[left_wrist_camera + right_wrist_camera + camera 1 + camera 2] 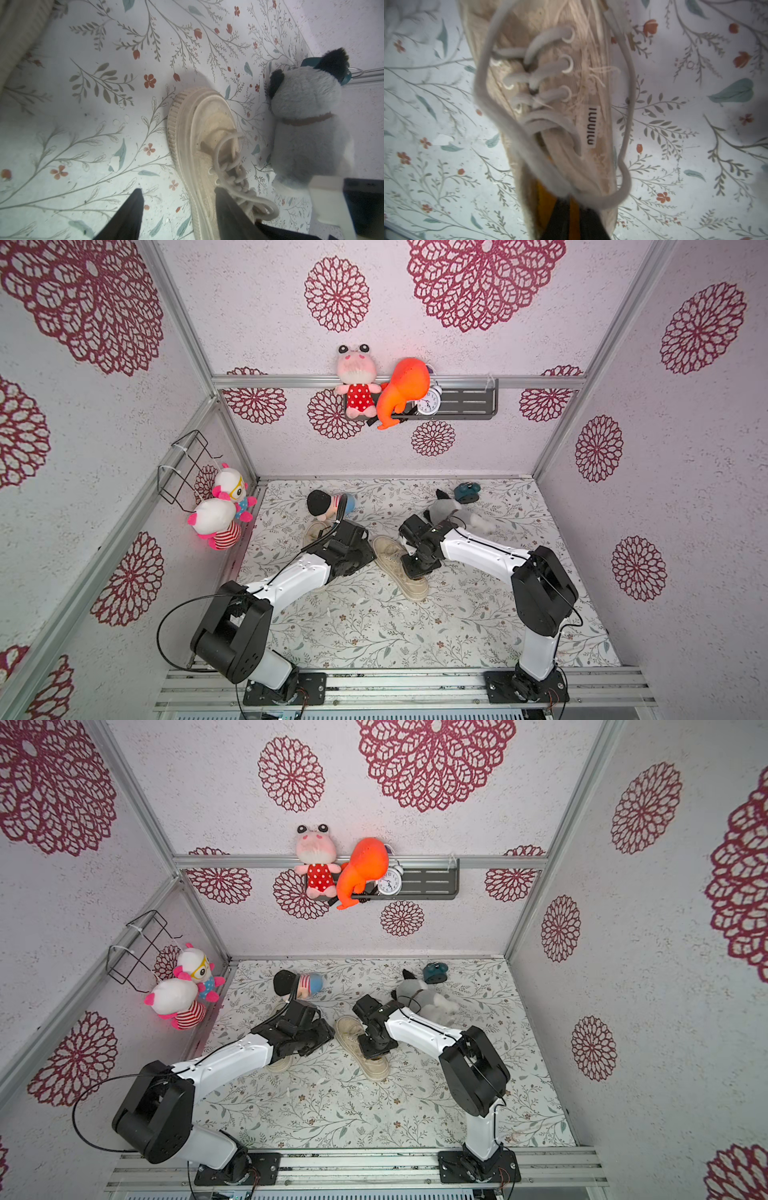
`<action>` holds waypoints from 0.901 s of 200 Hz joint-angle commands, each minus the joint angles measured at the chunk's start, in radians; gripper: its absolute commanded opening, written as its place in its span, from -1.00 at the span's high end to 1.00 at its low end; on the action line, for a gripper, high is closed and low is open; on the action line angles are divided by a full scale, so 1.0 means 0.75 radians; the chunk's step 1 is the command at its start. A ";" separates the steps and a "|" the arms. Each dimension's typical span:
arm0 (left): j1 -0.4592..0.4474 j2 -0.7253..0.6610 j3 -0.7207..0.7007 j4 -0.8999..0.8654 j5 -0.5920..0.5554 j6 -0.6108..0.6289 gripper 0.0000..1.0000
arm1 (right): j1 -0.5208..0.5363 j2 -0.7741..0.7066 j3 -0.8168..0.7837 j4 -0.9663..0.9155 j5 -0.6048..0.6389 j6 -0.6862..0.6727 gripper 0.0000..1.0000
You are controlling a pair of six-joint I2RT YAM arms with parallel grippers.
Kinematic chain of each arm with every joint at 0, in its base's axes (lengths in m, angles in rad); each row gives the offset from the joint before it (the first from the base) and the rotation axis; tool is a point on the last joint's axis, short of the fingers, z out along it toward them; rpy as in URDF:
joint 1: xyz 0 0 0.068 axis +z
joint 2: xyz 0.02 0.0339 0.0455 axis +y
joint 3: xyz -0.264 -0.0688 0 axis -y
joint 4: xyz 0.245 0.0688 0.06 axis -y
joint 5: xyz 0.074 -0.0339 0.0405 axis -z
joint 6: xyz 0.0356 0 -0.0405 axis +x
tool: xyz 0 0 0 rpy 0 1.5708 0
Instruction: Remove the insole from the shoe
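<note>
Cream shoe (386,551) sits mid-table on the floral mat (374,635), lying diagonally, toe end toward the back left, near the grey plush dog (446,510) but not touching. Both arms are converged on it, one from each side. Left gripper (179,193): jaws partly open. In the left wrist view one finger sits over the laces, the other is out over bare mat clear of the sole, and the shoe's side edge lies between them, so nothing is clamped. Right gripper (572,207): fingers are down in the shoe's mouth behind the laces, close together with only a narrow gap. A yellow-orange strip shows between them, but I can't tell whether they're pinching it. Insole (544,199): that yellow-orange layer inside the mouth, so it's in the shoe. Only a sliver shows in the right wrist view, and both top views hide it behind the right wrist. A loose lace loop (483,83) hangs across the right wrist view, partly blocking the opening. Second shoe (281,1065) is mostly hidden under the left forearm. Also on the mat at the back are a doll with a black hat (328,504) and a small teal object (467,491) just behind the dog.
</note>
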 commanded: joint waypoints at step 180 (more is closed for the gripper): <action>0.031 0.258 0.102 0.151 0.158 -0.061 -0.28 | 0.015 0.278 0.145 0.035 0.045 0.044 1.00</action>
